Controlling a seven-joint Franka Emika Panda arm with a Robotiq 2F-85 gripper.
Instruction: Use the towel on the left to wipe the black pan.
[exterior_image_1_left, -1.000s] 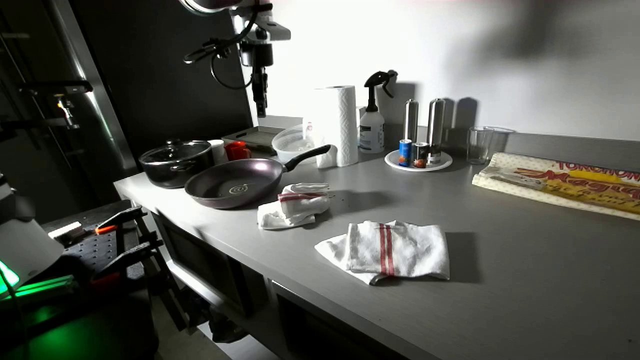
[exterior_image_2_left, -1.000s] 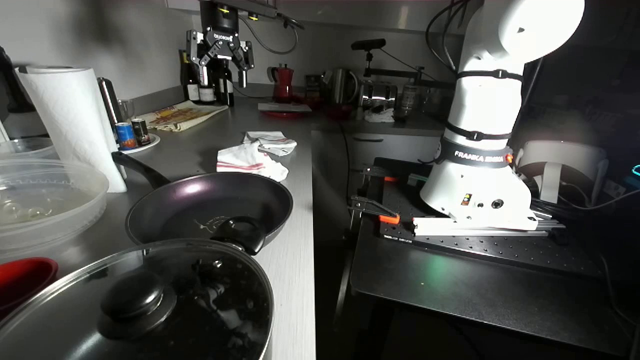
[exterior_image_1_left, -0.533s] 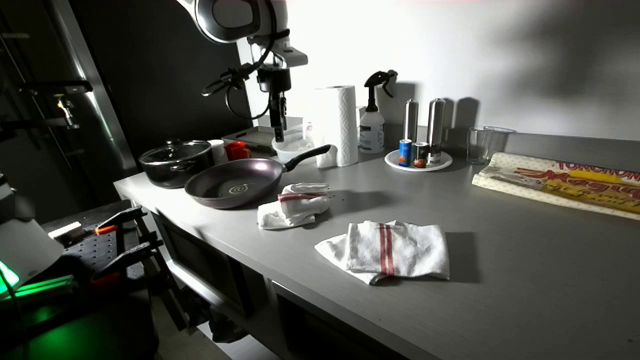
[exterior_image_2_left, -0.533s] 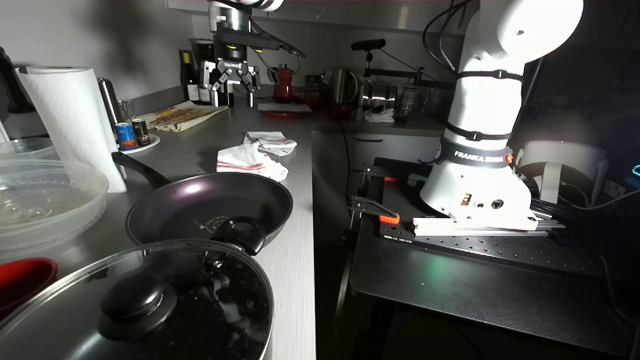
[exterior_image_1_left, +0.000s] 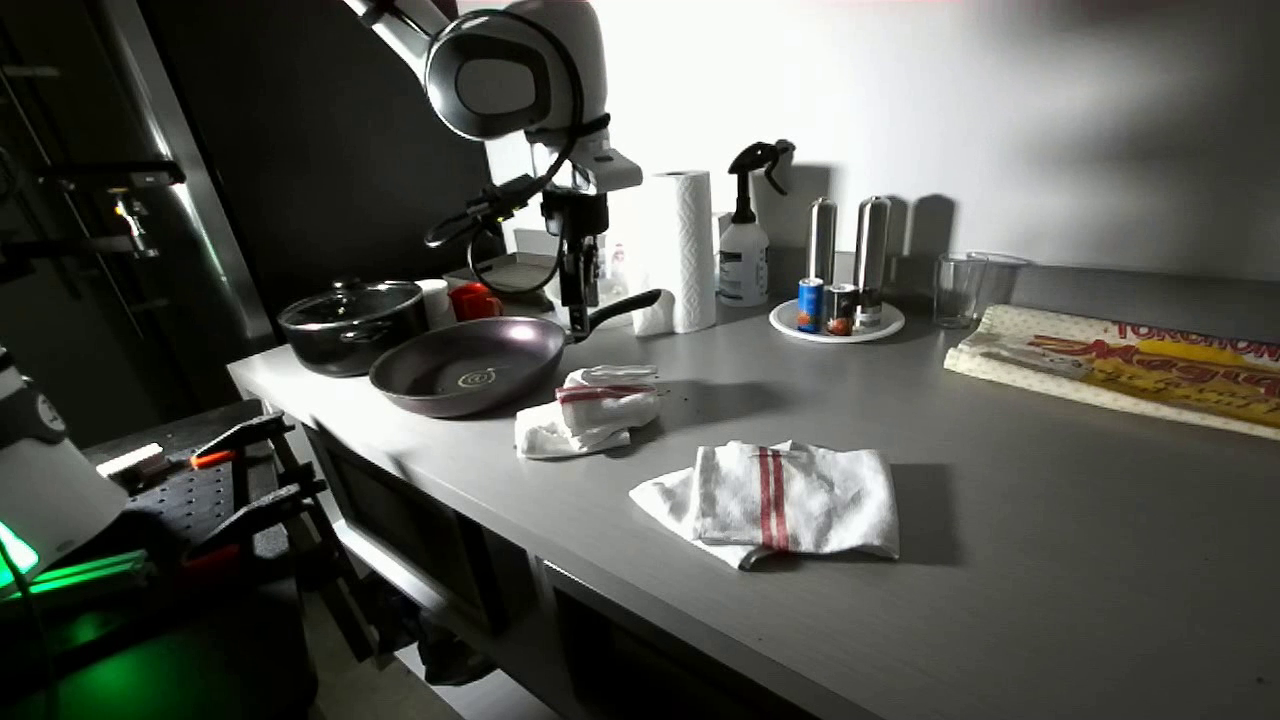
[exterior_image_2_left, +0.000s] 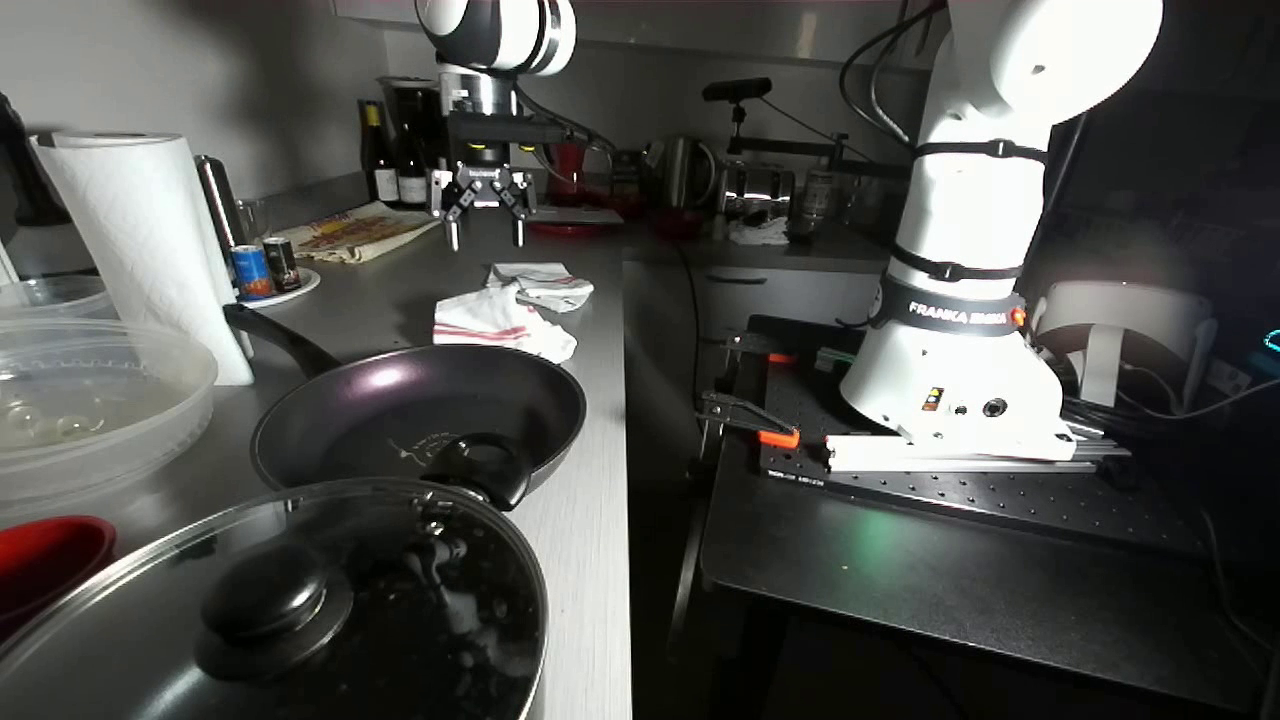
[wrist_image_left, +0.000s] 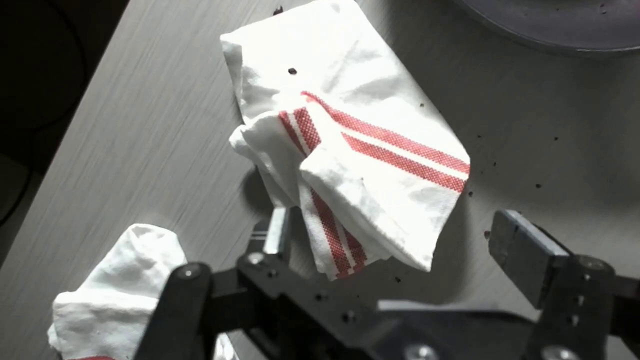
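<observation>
Change: claw (exterior_image_2_left: 487, 238) sits lower than one second ago in both exterior views; pan-side towel (wrist_image_left: 360, 130), taken as left one, and pan (exterior_image_1_left: 475, 365) unmoved
Meaning: approach likely in progress; grip and wiping not yet begun
Claw state: wide, holding nothing
Towel location: on counter (wrist_image_left: 150, 175), near pan; wrist view puts towel at eleven o'clock from claw, pan at two o'clock from towel, second towel (wrist_image_left: 107, 317) at eight
View difference: wrist view shows dark specks (wrist_image_left: 292, 71) on towel; in exterior view, fingers (exterior_image_1_left: 573, 285) stand edge-on, hiding gap
</observation>
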